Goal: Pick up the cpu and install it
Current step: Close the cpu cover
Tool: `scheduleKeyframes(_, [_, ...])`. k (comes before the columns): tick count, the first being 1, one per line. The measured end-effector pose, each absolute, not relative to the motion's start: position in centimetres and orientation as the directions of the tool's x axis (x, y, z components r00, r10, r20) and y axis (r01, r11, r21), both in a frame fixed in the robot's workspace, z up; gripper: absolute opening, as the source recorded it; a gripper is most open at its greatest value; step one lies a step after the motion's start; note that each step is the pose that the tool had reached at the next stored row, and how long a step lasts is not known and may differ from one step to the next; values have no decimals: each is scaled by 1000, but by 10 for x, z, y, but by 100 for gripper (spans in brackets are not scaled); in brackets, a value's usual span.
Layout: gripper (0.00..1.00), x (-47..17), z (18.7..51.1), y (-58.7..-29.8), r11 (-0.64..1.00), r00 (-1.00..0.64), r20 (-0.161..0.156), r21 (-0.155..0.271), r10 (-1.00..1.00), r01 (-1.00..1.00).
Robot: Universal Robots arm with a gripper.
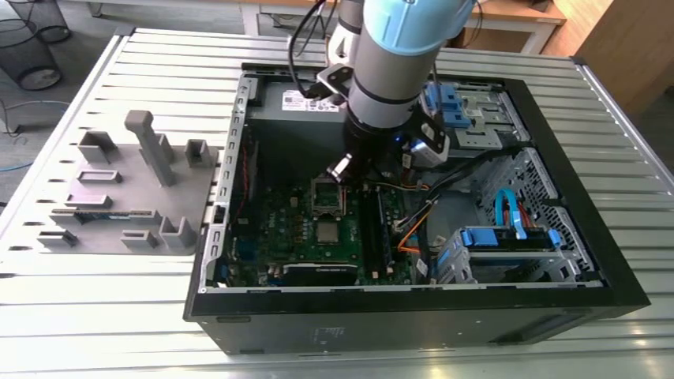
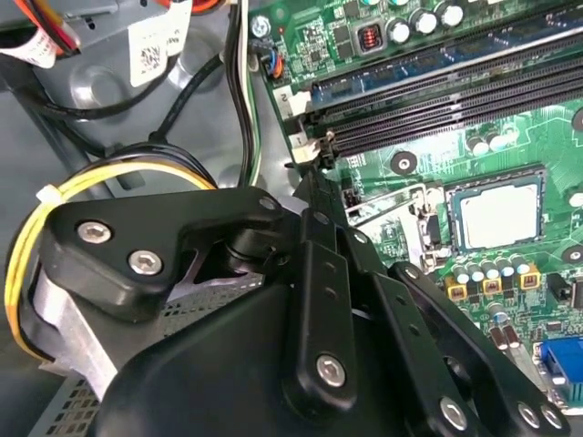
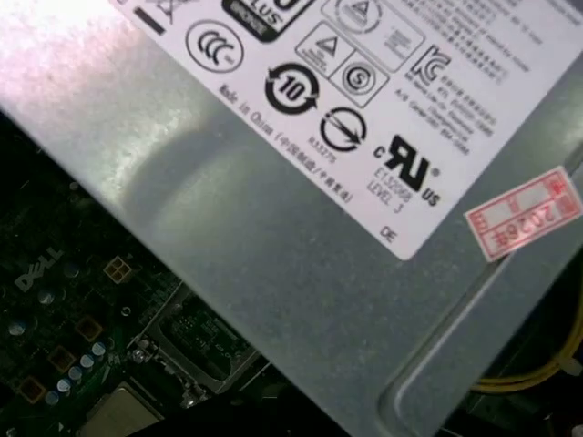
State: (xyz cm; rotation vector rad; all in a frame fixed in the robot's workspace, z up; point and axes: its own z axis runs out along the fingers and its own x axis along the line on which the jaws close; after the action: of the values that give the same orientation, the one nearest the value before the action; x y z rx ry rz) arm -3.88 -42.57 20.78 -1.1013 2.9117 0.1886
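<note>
Where the slatted metal table ran out to the exterior view's left, a grey moulded fixture tray lay flat on it, carrying upright posts and empty pockets. Just right of the tray stood the open black computer case, lying on its side with its inside facing up. At the far left corner of the case sat the grey power supply; in the first wrist view its metal side carried a white label crowded with black certification marks and small print, and a red-printed sticker beside it. Below it lay the green motherboard, which bore a white printed maker's mark in the first wrist view.

The cpu rested flat in its socket near the middle of the board, its dull silver top facing up, with the hinged socket frame raised on its far side. The second wrist view showed the cpu seated square inside the socket, and a corner of it appeared in the first wrist view.

The gripper hung over the raised frame, just beyond the cpu and apart from it, carrying nothing that could be seen; whether it was wide or narrow could not be told. In the second wrist view its black linkage ended near the long black memory slots. Yellow and black cables looped beside it, under a white coded label. Further right, blue-clipped drive cages filled the case.
</note>
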Motion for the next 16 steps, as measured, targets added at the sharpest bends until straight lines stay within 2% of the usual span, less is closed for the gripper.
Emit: scheduleKeyframes(16, [11, -36, 202, -424, 743, -750, -63, 105, -658, -661])
